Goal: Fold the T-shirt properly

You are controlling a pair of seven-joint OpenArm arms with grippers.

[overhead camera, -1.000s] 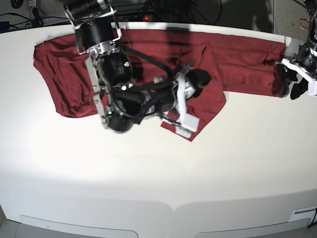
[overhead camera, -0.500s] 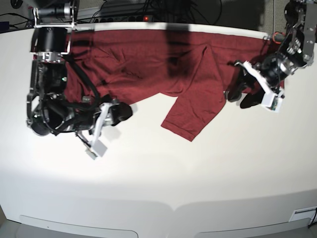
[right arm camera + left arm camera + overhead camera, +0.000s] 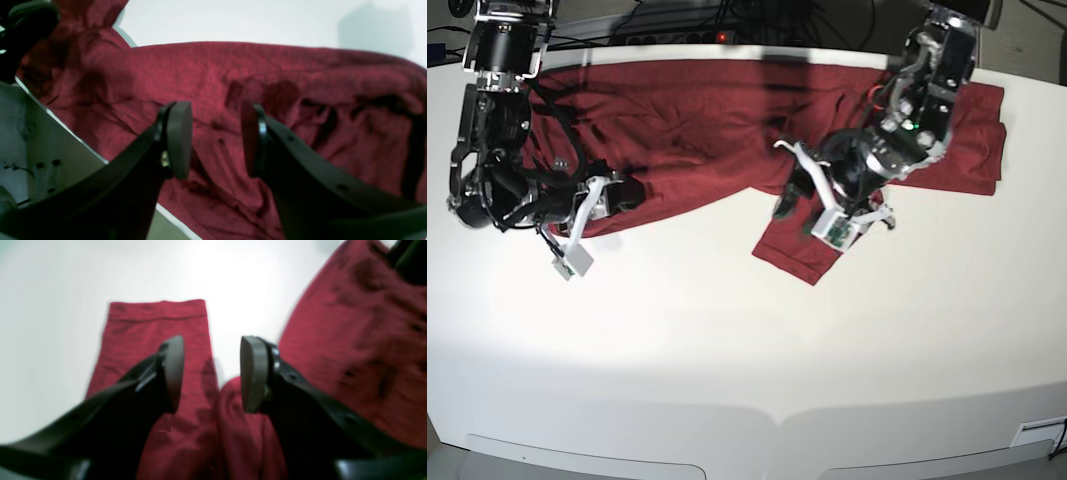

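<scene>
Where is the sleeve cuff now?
In the base view the cuff lies mid-table, pointing toward the front edge, just below the open left gripper.

The right gripper [image 3: 213,140] hangs over the T-shirt [image 3: 233,86] with its two black fingers [image 3: 178,136] spread apart and nothing between the pads. The maroon knit lies rumpled beneath, creased into soft folds toward the right. Beyond its far edge runs the bare white table [image 3: 250,20]. A pale flat surface shows at lower left.
</scene>
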